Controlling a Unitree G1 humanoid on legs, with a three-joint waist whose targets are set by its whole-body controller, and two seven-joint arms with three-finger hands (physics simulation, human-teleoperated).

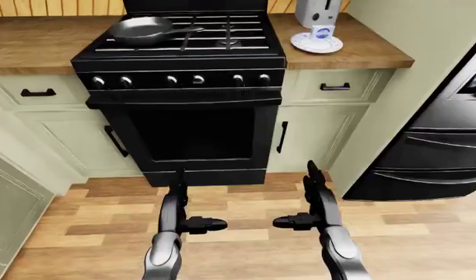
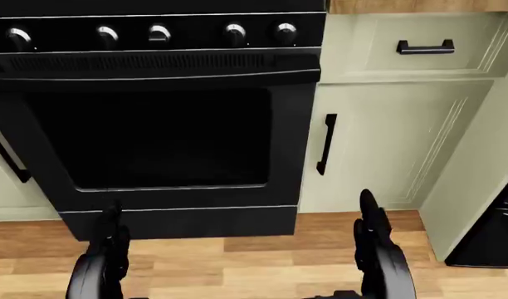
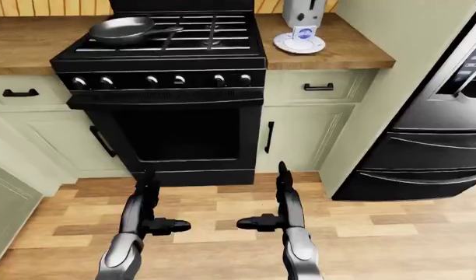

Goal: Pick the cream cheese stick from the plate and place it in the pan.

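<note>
Nearest to me, my left hand [image 1: 180, 210] and right hand [image 1: 314, 201] hang low over the wood floor [image 1: 246, 230], fingers extended and thumbs turned inward, both released and holding nothing; they stand well apart from every task object. Beyond them, the black oven [image 1: 187, 131] fills the middle of the left-eye view, flanked by pale green cabinets [image 1: 316, 131]; a dark refrigerator [image 1: 440, 146] stands at the right. Farther, on the stove top [image 1: 222, 35], the pan [image 1: 141, 29] sits on the left burners, handle pointing right. Farthest right, on the wooden counter [image 1: 362, 49], the plate [image 1: 316, 42] carries a small blue-and-white item, which I take to be the cream cheese stick [image 1: 323, 32], just below a white appliance [image 1: 316, 11]. I judge the step in hand to be the approach; I should walk toward the counter's right portion, stop square to the plate, then raise my right hand above the rim before closing, keeping clear of the appliance.
</note>
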